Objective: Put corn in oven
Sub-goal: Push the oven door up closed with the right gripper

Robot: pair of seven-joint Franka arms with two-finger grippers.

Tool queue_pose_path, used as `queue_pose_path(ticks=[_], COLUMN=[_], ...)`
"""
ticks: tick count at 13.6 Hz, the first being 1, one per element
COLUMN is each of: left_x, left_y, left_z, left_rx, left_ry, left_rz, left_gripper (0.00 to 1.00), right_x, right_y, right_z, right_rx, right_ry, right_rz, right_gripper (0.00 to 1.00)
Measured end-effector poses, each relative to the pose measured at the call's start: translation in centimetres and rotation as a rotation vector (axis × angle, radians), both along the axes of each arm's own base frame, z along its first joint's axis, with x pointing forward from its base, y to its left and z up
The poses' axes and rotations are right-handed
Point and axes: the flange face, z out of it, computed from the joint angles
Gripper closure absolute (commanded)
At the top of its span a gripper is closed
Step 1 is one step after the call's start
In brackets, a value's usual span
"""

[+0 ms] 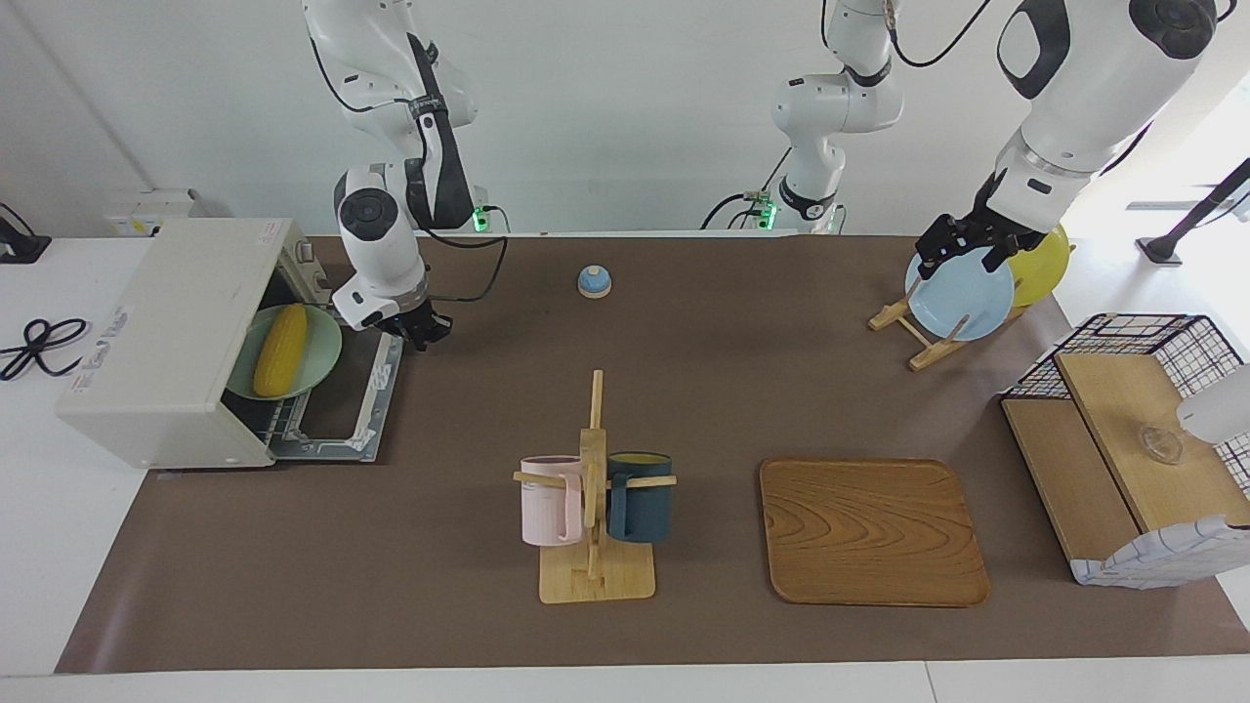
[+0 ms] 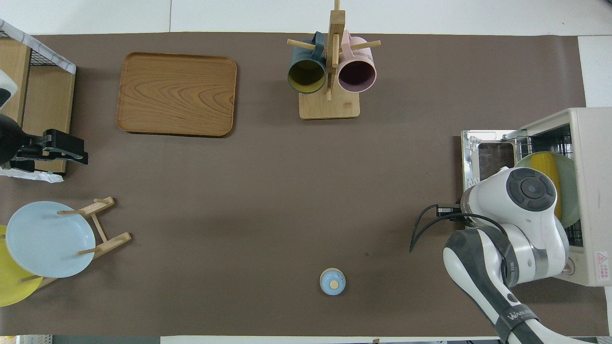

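The yellow corn (image 1: 280, 349) lies on a pale green plate (image 1: 320, 363) on the wire rack in the mouth of the cream-white oven (image 1: 166, 332), at the right arm's end of the table. The oven's door (image 1: 342, 415) is dropped open. My right gripper (image 1: 420, 332) hangs just over the edge of the open door that is nearer to the robots, apart from the corn. In the overhead view the corn (image 2: 550, 167) shows past the arm's wrist, which hides the gripper. My left gripper (image 1: 960, 262) is open and empty high up near the basket rack; it also shows in the overhead view (image 2: 79, 154).
A wooden mug tree (image 1: 594, 488) with a pink and a dark blue mug stands mid-table. A wooden tray (image 1: 872, 532) lies beside it. A small blue bell (image 1: 594, 281) sits near the robots. A plate stand holds the blue and a yellow plate (image 1: 1043, 264). A wire-and-wood basket rack (image 1: 1133, 430) stands at the left arm's end.
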Motion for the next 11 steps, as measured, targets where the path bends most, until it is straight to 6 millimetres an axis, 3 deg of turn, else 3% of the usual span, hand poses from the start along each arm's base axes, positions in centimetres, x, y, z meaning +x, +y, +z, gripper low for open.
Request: queue_pose_path(ticks=[4, 8, 11], left_x=[0.0, 0.0, 0.0], left_y=[0.0, 0.0, 0.0], left_z=[0.0, 0.0, 0.0], left_rx=[0.0, 0.0, 0.0], left_ry=[0.0, 0.0, 0.0], left_rz=[0.0, 0.0, 0.0], left_gripper=[0.0, 0.0, 0.0], right_x=[-0.4, -0.6, 0.5], right_y=[-1.2, -1.2, -0.6], right_z=[-0.7, -0.6, 2.0], right_rx=[0.004, -0.014, -0.078], right_ry=[-0.012, 0.004, 0.069], right_rz=[-0.02, 0.002, 0.054], right_gripper=[1.0, 1.0, 1.0])
